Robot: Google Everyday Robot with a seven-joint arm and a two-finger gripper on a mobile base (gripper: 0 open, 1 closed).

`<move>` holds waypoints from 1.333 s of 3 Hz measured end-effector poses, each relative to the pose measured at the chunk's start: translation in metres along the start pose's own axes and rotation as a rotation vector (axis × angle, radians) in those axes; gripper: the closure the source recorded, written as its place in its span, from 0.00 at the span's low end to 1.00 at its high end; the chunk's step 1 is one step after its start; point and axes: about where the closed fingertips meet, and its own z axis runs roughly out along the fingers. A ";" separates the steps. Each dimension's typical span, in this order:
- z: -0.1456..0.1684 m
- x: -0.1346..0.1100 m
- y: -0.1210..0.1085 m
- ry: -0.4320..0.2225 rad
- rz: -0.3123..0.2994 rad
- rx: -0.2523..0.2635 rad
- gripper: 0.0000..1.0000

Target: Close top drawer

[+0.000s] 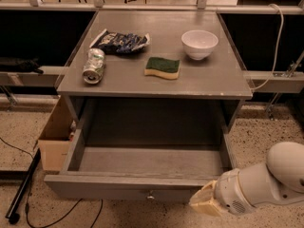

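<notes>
The top drawer [142, 161] stands pulled well out — wide, deep, grey wood.
Its long flat front panel [99, 188] sits level, facing six o'clock, with one small metal knob [150, 195] at centre. The cream gripper [205, 206] sits just off the panel's right end — about five o'clock.

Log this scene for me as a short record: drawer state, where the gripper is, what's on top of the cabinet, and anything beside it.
drawer: top drawer pulled out, open
knob: small metal knob at centre of the front panel, nothing on it
gripper: gripper low at right, by the front panel's right end, outside the drawer; contact unclear
surface: tabletop holds a can on its side, a chip bag, a green sponge, a white bowl
beside: cardboard box on the floor at left
task: not yet closed
</notes>
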 end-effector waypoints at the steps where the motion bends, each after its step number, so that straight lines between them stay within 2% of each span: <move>1: 0.000 0.000 0.000 0.000 0.000 0.000 0.73; 3: 0.000 -0.004 -0.004 -0.007 0.008 -0.008 0.11; 4: 0.003 -0.011 -0.012 -0.017 0.015 -0.020 0.00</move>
